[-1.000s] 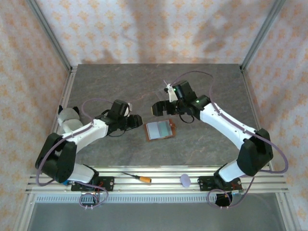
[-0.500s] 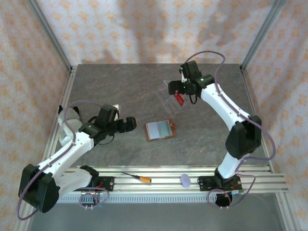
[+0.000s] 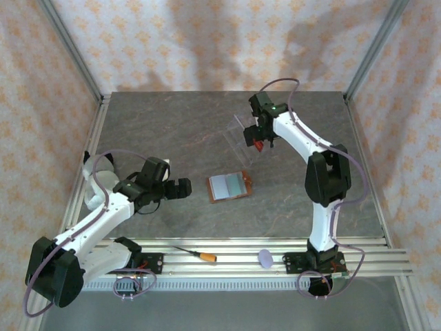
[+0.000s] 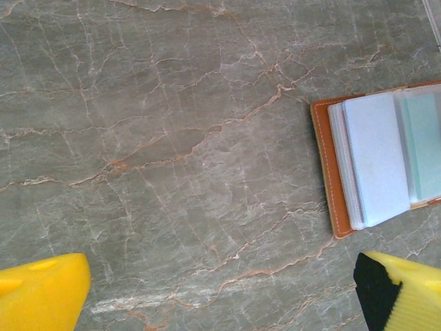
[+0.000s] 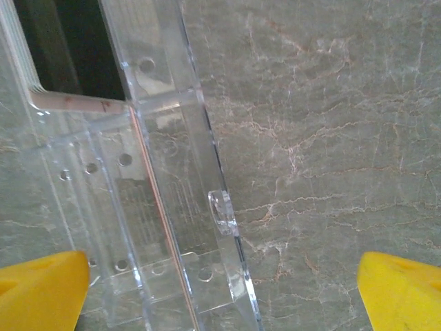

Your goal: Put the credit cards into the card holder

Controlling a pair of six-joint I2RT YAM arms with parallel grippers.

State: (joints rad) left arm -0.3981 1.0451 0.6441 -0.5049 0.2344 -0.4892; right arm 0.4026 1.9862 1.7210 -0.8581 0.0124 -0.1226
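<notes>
The brown card holder [image 3: 229, 186] lies open on the table, its greyish pockets up. A teal-green credit card [image 4: 422, 145] sits among those pockets at the holder's [image 4: 331, 172] right side. My left gripper [image 3: 185, 187] is open and empty, a short way left of the holder; its yellow fingers [image 4: 41, 293] frame bare table. My right gripper [image 3: 253, 136] is open above the clear tray [image 3: 241, 134]. A red credit card [image 3: 260, 145] stands in that tray and shows as a thin reddish edge [image 5: 148, 200] between the right fingers [image 5: 403, 293].
An orange-handled screwdriver [image 3: 196, 254] and a small lilac disc [image 3: 264, 258] lie on the front rail. Patterned walls and metal posts close the table on three sides. A stack of cards with a dark face [image 5: 62, 55] stands in the clear tray's [image 5: 207, 276] far part.
My left gripper opened and drew back left from the card holder. My right arm swung from beside the holder to the back, over the clear tray.
</notes>
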